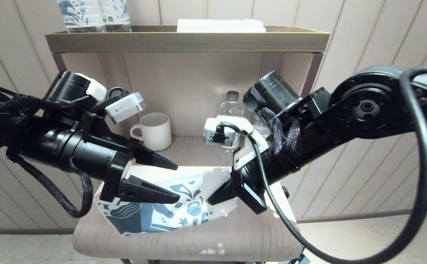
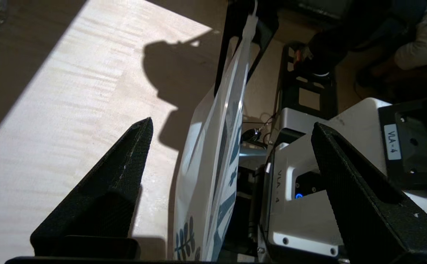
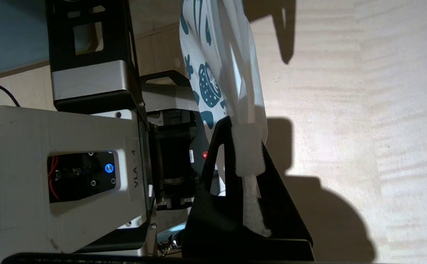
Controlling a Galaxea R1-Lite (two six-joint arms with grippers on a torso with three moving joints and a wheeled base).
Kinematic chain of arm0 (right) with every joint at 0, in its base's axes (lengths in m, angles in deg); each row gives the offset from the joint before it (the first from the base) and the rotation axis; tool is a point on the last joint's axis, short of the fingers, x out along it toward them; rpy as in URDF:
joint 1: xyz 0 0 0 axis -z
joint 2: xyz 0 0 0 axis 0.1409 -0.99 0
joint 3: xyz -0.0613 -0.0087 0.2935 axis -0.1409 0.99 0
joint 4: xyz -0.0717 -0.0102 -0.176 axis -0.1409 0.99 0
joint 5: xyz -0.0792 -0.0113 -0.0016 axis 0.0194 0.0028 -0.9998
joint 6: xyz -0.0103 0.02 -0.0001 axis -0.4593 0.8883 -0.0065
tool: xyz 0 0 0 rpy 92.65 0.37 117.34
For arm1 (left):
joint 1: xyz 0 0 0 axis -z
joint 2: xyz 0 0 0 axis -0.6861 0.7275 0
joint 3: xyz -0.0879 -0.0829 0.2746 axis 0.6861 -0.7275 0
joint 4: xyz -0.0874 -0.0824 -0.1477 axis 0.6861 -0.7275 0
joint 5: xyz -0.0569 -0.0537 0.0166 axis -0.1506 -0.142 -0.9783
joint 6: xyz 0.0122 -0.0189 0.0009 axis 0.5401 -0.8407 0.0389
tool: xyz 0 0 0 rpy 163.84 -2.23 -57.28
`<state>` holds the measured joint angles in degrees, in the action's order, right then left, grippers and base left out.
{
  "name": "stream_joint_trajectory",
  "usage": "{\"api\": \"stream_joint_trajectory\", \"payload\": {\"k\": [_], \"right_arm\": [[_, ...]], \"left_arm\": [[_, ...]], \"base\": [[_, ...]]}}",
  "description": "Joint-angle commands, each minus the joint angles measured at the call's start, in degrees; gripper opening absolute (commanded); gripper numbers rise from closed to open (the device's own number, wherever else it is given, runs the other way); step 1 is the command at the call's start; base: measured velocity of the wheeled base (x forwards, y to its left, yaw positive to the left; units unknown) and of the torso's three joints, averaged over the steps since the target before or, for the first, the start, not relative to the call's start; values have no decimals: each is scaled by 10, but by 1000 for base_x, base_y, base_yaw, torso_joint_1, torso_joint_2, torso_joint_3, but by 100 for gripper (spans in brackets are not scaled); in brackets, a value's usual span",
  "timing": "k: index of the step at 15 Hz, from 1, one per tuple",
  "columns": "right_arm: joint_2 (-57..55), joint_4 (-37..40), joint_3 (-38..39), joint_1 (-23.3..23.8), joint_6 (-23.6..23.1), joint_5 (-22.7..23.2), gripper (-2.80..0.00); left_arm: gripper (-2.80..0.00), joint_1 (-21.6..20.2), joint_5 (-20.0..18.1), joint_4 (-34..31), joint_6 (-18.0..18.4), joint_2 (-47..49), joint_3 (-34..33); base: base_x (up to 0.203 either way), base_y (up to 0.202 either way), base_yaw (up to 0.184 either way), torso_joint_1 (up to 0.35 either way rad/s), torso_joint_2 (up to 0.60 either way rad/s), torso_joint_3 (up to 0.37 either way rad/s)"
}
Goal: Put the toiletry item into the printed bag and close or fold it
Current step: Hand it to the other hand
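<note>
The printed bag [image 1: 189,209], white with dark blue leaf print, hangs low over the front of the table [image 1: 235,234]. My right gripper [image 1: 213,200] is shut on its right end; in the right wrist view the gripper [image 3: 243,128] pinches a white edge strip of the bag [image 3: 213,73]. My left gripper [image 1: 178,183] is open at the bag's left end, one finger above and one in front. In the left wrist view the bag [image 2: 206,172] stands edge-on between the spread fingers [image 2: 125,165] without touching them. The toiletry item is hidden.
A white ribbed mug [image 1: 154,130] and a clear water bottle [image 1: 232,106] stand at the back of the table under a shelf [image 1: 184,40]. On the shelf are printed-label bottles [image 1: 92,14] and a flat white packet [image 1: 221,25].
</note>
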<state>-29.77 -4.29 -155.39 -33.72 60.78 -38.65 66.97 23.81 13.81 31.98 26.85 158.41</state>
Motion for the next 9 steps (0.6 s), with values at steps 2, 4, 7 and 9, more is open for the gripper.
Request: {"api": "stream_joint_trajectory", "payload": {"k": [2,4,7,9], "right_arm": [[-21,3,-18,-19,0,0,-280],[-33,6,-41,-29,8,-7,-280],[-50,8,-71,-36,24,-5,-280],[-60,9,-92,-47,37,-5,-280]], "left_arm": [[0,1,-22,-2,-18,-27,0],[0,1,-26,-3,-26,-36,-1],[0,1,-33,-3,-32,-45,-1],[0,1,-34,-2,-32,-50,-1]], "base": [[0,0,0,0,0,0],[0,0,0,0,0,0],[0,0,0,0,0,0],[0,0,0,0,0,0]]}}
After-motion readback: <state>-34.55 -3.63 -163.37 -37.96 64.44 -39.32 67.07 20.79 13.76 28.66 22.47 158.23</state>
